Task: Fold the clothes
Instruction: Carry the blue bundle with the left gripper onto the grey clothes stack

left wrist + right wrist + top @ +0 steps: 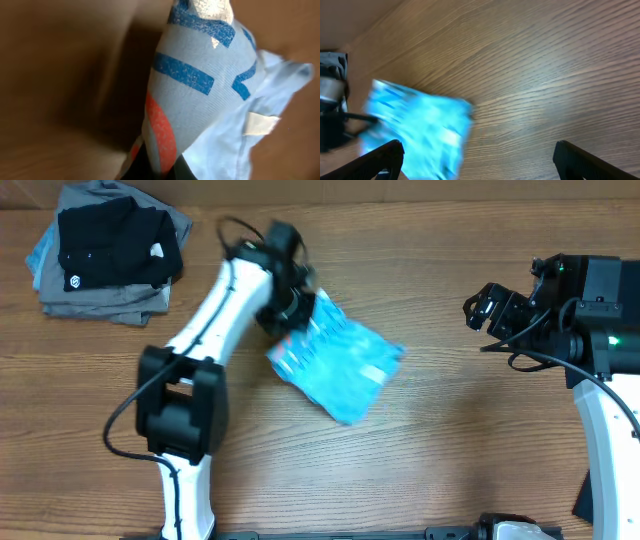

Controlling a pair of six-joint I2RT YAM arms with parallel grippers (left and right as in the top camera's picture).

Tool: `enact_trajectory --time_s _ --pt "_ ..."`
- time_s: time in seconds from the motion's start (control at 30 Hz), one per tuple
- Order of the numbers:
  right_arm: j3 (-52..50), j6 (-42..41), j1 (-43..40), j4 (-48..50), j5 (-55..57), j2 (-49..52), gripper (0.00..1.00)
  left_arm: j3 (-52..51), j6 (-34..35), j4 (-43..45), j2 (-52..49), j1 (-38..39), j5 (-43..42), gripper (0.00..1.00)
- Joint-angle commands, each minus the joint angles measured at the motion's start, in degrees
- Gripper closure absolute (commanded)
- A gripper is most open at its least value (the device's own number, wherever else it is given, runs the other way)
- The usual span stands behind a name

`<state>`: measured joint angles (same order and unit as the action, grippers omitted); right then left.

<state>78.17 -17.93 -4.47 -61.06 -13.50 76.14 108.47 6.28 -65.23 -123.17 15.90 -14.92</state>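
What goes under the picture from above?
Left gripper shut on the blue T-shirt; right gripper open, off to the side.

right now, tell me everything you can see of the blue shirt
The shirt is light blue, soft knit cotton by its look, with darker blue print strokes, a red-orange mark and a small white tag. It is folded into a compact packet, over the middle of the table. The left gripper is shut on one end; the rest hangs from it.

T-shirt (417, 130) motion-blurred, lettering (182, 73) apparently cropped
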Motion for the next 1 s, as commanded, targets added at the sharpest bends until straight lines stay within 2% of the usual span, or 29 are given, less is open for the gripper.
enact_trajectory --time_s 0.0,0.13,0.27,0.47,0.63,0.97 --pt "0.17 0.42 -0.22 -0.44 0.59 -0.22 0.0 7.28 -7.37 -0.28 -0.28 -5.07 7.13 0.96" --pt "0.17 0.44 -0.22 -2.1 0.61 -0.22 0.0 11.56 -12.02 2.86 -0.28 -10.27 11.04 0.96" --pt "0.17 0.42 -0.22 -3.85 0.61 -0.22 0.0 12.52 -12.74 7.91 -0.28 -15.32 15.26 0.96" --pt "0.17 0.42 -0.22 -5.73 0.61 -0.22 0.0 12.7 -13.66 12.35 -0.28 -21.94 15.91 0.96" --pt "0.17 0.39 -0.22 -5.73 0.59 -0.22 0.0 14.84 -16.22 13.14 -0.28 -24.94 15.58 0.96" --pt "0.17 0.39 -0.22 -6.62 0.59 -0.22 0.0 24.09 -16.09 12.59 -0.28 -27.67 18.36 0.96"
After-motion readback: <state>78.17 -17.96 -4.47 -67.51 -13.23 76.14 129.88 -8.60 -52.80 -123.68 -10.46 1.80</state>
